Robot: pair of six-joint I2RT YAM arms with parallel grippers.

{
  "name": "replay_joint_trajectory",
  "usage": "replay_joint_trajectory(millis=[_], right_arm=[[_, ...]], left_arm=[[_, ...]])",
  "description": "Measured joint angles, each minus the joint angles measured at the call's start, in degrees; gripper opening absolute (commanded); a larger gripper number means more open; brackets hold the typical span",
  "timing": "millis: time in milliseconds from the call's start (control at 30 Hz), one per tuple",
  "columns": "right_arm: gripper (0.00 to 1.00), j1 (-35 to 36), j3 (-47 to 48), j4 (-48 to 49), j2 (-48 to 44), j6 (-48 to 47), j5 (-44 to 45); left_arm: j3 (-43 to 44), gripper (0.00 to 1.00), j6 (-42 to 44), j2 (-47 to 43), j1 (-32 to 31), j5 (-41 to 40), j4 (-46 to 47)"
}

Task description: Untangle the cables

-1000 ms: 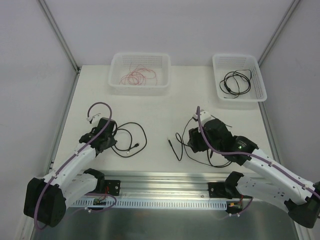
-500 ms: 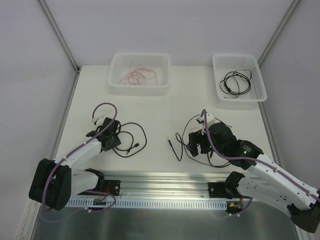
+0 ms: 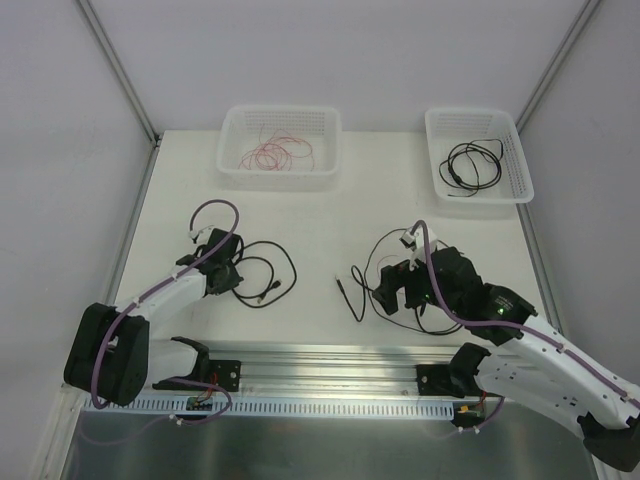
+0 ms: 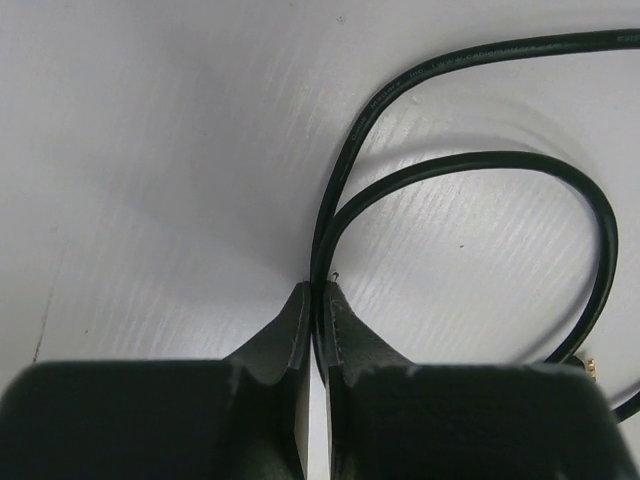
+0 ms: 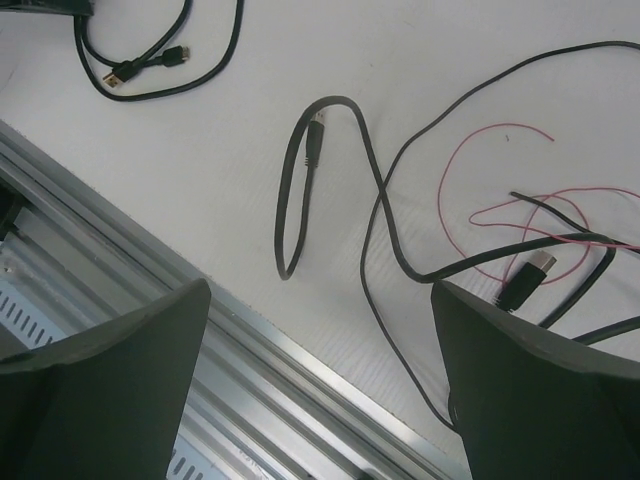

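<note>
Left-centre: black cable in loose loop. Right: black cables crossing red-pink wire, tangled on surface.

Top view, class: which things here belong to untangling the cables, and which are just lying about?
Job: looped black cable, pinched by left end effector; long black cable and red-pink wire, tangled below open right end effector.
Lying about: basket of red wire; basket of black cable; metal rail.

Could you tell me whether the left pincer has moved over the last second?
Yes: the left pincer shifted slightly right, away from the table's left edge.
</note>
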Motion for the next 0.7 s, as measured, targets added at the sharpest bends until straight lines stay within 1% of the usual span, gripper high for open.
replay_joint_trajectory(millis=[167, 300, 500, 600, 700], right_arm=[[0.97, 0.83, -0.22, 2.08, 0.2, 2.03, -3.45], [0.97, 2.45, -0.92, 6.86, 2.03, 4.5, -6.6], [0.97, 5.14, -0.85, 14.1, 8.72, 7.08, -9.38], [0.97, 6.23, 0.5, 15.5, 13.05, 7.19, -9.75], [0.97, 6.88, 3.93, 16.15, 17.16, 6.75, -10.56]], left_arm=[[-0.33, 0.0, 1.09, -2.86, -0.02, 4.33, -0.48], [-0.61, 0.0, 2.75, -11.13, -0.02, 8.81, -0.98], [-0.63, 0.0, 4.76, -23.45, -0.02, 16.57, -1.03], [-0.63, 0.0, 6.43, -27.47, -0.02, 20.7, -1.2], [-0.63, 0.0, 7.69, -30.23, -0.02, 24.39, -1.4]])
